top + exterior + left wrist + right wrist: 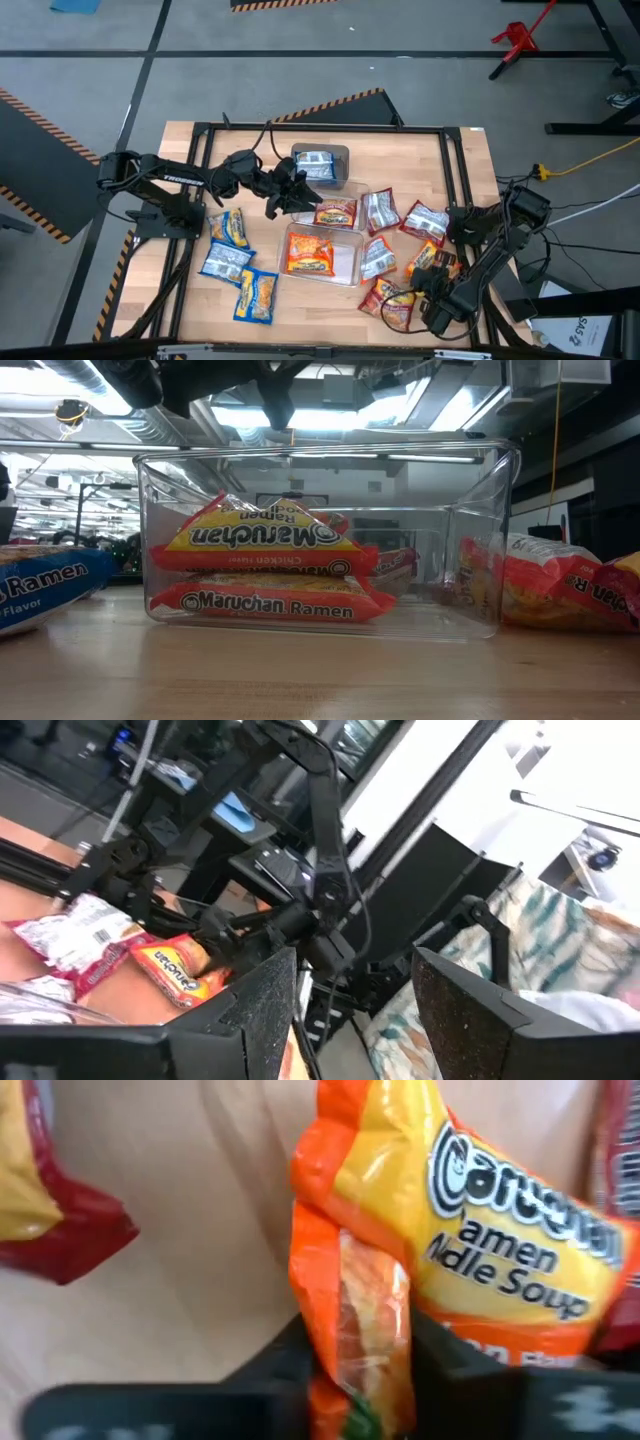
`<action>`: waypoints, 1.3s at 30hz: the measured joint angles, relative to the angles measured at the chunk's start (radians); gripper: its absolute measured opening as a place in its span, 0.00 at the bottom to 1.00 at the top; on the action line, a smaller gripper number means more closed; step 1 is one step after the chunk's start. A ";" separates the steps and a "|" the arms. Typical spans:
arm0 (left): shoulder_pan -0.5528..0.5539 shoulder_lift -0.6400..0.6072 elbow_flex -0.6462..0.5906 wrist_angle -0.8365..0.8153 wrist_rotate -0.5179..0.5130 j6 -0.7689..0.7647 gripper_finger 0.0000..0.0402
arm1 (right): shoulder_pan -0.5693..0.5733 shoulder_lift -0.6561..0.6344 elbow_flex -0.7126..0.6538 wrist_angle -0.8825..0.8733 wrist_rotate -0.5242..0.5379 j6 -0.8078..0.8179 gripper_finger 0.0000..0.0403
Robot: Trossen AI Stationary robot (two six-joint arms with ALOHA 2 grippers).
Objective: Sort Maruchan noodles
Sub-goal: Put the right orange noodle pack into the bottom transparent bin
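Note:
Maruchan noodles lie across the wooden table. Blue-and-yellow packets (230,228) are at the left, and red-and-silver ones (380,210) at the right. Two orange packets (255,535) are stacked in the near clear bin (352,262), and a blue packet is in the far bin (322,165). Above the left part of the middle bin hangs my left gripper (287,200) (355,970), open with nothing between its fingers. At the near right, my right gripper (425,275) (355,1365) is shut on an orange packet (425,258) (480,1250). My right gripper pinches an edge of the orange packet (350,1310) between its two fingers (285,1355). It comes steeply from above, pointing down. The plastic bunches up between the fingers. The rest of the packet spreads away over the wood; I cannot tell whether it is lifted.
A dark red packet (335,212) lies in the middle bin. Red packets (395,300) lie close beside my right gripper, near the table's front edge. A black frame (455,170) runs around the table. There is bare wood at the far left and far right.

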 joint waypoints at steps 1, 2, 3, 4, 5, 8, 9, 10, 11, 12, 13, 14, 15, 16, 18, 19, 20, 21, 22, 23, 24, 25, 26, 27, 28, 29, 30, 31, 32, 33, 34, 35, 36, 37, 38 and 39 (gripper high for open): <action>0.000 0.000 0.000 0.000 -0.019 0.000 0.48 | 0.000 0.000 0.018 -0.031 0.012 0.001 0.12; -0.001 0.000 0.000 0.000 -0.038 0.000 0.48 | 0.000 0.000 0.040 -0.064 0.027 0.001 0.09; -0.001 0.000 0.000 0.000 -0.058 0.000 0.48 | 0.000 0.001 0.066 -0.101 0.046 0.001 0.06; 0.000 0.000 0.000 0.000 -0.076 -0.001 0.48 | 0.000 0.001 0.092 -0.138 0.069 0.001 0.05; 0.000 0.000 0.000 0.000 -0.087 -0.003 0.48 | 0.000 0.001 0.117 -0.178 0.088 0.000 0.04; 0.000 0.000 0.000 0.000 -0.113 -0.003 0.48 | 0.000 0.001 0.197 -0.308 0.147 0.001 0.04; -0.001 0.000 0.000 0.000 -0.126 -0.003 0.48 | 0.000 0.001 0.227 -0.354 0.169 0.003 0.04; -0.001 0.000 0.000 0.000 -0.139 -0.003 0.48 | 0.000 0.001 0.255 -0.398 0.192 0.005 0.04; 0.000 0.000 0.000 0.000 -0.154 -0.003 0.48 | 0.000 0.000 0.285 -0.446 0.219 0.008 0.04; 0.000 0.000 0.000 0.000 -0.167 -0.003 0.48 | 0.000 0.000 0.315 -0.491 0.250 0.009 0.04; 0.000 0.000 0.000 0.000 -0.183 -0.003 0.48 | 0.000 0.000 0.345 -0.529 0.287 0.009 0.04; 0.000 0.000 0.000 0.000 -0.201 -0.003 0.48 | -0.001 -0.002 0.371 -0.540 0.326 0.004 0.04; 0.000 0.000 0.000 0.000 -0.215 -0.009 0.48 | -0.006 -0.006 0.389 -0.530 0.365 -0.024 0.04; 0.000 0.000 0.000 0.000 -0.228 -0.021 0.48 | -0.015 -0.014 0.401 -0.524 0.402 -0.048 0.04; 0.000 0.000 0.000 0.000 -0.240 -0.029 0.48 | -0.037 -0.026 0.430 -0.535 0.464 -0.055 0.04; 0.000 0.000 0.000 0.000 -0.242 -0.029 0.48 | -0.054 -0.029 0.443 -0.532 0.488 -0.079 0.04; 0.000 0.000 0.000 0.000 -0.241 -0.029 0.48 | -0.069 -0.030 0.451 -0.532 0.507 -0.102 0.04; 0.000 0.000 0.000 0.000 -0.236 -0.025 0.48 | -0.078 -0.031 0.459 -0.532 0.527 -0.120 0.04; 0.000 0.000 0.000 0.000 -0.229 -0.012 0.48 | -0.088 -0.035 0.471 -0.534 0.551 -0.140 0.04; -0.001 0.000 0.000 -0.005 -0.225 0.006 0.48 | -0.101 -0.040 0.483 -0.533 0.580 -0.162 0.04; -0.003 0.000 0.000 -0.013 -0.226 0.020 0.48 | -0.113 -0.044 0.496 -0.534 0.607 -0.185 0.04; -0.006 0.000 0.000 -0.023 -0.234 0.027 0.48 | -0.120 -0.046 0.505 -0.534 0.628 -0.213 0.04; -0.008 0.000 0.000 -0.031 -0.240 0.027 0.48 | -0.127 -0.049 0.515 -0.533 0.644 -0.242 0.04; -0.010 0.000 0.000 -0.036 -0.243 0.022 0.48 | -0.139 -0.052 0.526 -0.533 0.661 -0.272 0.04; -0.011 0.000 0.000 -0.040 -0.245 0.016 0.48 | -0.151 -0.056 0.540 -0.534 0.686 -0.300 0.04; -0.011 0.000 0.000 -0.046 -0.242 0.011 0.48 | -0.161 -0.057 0.554 -0.534 0.718 -0.330 0.04; -0.011 0.000 0.000 -0.054 -0.236 0.005 0.48 | -0.170 -0.059 0.567 -0.533 0.751 -0.360 0.04; -0.013 0.000 0.000 -0.057 -0.224 0.005 0.48 | -0.178 -0.060 0.580 -0.534 0.784 -0.392 0.04; -0.017 0.000 0.000 -0.056 -0.215 0.013 0.48 | -0.189 -0.061 0.599 -0.534 0.816 -0.421 0.04; -0.022 0.000 0.000 -0.055 -0.205 0.029 0.48 | -0.203 -0.063 0.618 -0.534 0.851 -0.451 0.04; -0.029 0.000 0.000 -0.056 -0.199 0.046 0.48 | -0.214 -0.065 0.636 -0.534 0.883 -0.481 0.04; -0.037 0.000 0.000 -0.056 -0.199 0.067 0.48 | -0.226 -0.065 0.656 -0.534 0.910 -0.509 0.04; -0.045 0.000 0.000 -0.056 -0.199 0.094 0.48 | -0.235 -0.065 0.675 -0.534 0.935 -0.539 0.04; -0.052 0.000 0.000 -0.055 -0.201 0.121 0.48 | -0.244 -0.065 0.694 -0.531 0.960 -0.572 0.04; -0.059 0.000 0.000 -0.055 -0.205 0.146 0.48 | -0.253 -0.065 0.712 -0.528 0.985 -0.606 0.04; -0.066 0.000 0.000 -0.055 -0.211 0.161 0.48 | -0.261 -0.065 0.728 -0.524 1.005 -0.640 0.04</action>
